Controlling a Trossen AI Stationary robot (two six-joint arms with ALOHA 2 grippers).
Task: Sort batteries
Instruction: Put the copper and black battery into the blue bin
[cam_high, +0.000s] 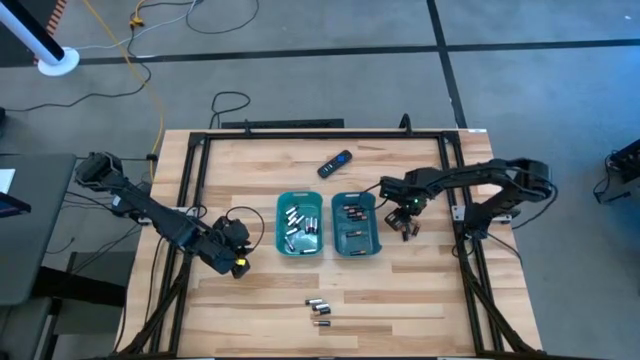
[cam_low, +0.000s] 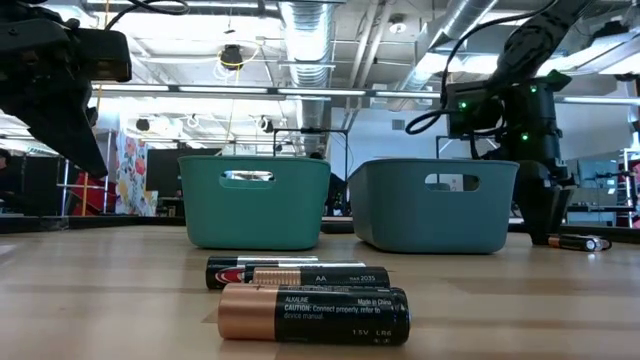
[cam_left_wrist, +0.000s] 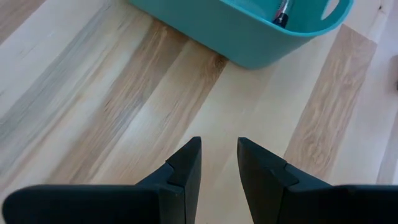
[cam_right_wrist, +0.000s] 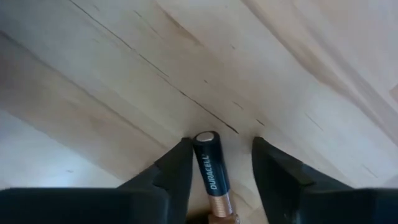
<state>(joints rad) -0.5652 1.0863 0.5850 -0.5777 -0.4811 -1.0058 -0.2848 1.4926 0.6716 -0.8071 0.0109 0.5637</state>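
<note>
Two teal trays stand side by side mid-table: the left tray (cam_high: 281, 226) holds silvery-grey batteries (cam_high: 300, 222), the right tray (cam_high: 377, 228) dark ones (cam_high: 350, 212). Four loose batteries (cam_high: 318, 308) lie near the table's near edge, close up in the low view (cam_low: 312, 313). My right gripper (cam_high: 407, 222) (cam_right_wrist: 221, 146) is open and low at the table, right of the right tray, with its fingers on either side of a dark, copper-ended battery (cam_right_wrist: 209, 163) (cam_low: 578, 242) lying flat. My left gripper (cam_high: 240, 250) (cam_left_wrist: 219, 149) hangs open above bare wood, left of the left tray (cam_left_wrist: 249, 37). My right gripper comes from above with its fingers along the battery. One finger (cam_right_wrist: 177, 168) is close against the battery's side (cam_right_wrist: 200, 165), but I cannot tell whether it touches. A gap shows at the other finger. The battery lies flat on the table.
A black remote (cam_high: 335, 163) lies behind the trays toward the far edge. Black frame rails (cam_high: 190, 180) run along the table's left, right and far sides. Bare wood lies between the trays and the loose batteries.
</note>
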